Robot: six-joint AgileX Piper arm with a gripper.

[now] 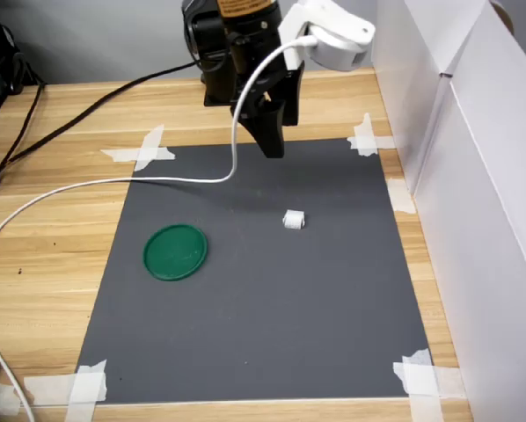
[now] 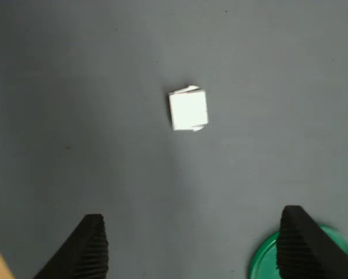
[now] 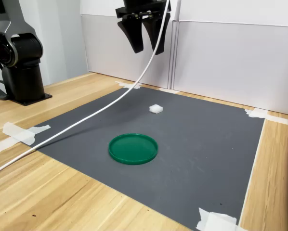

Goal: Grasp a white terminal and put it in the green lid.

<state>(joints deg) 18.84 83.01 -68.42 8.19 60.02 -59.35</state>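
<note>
In the first exterior view, going left to right, the green lid (image 1: 175, 252) lies flat on the dark mat (image 1: 272, 334) toward its left edge. The white terminal (image 1: 294, 220) sits well apart, near the mat's middle. The gripper (image 1: 274, 132) hangs above the far edge, jaws spread and empty. No writing is legible anywhere.

No text, label, brand or number can be read anywhere.
</note>
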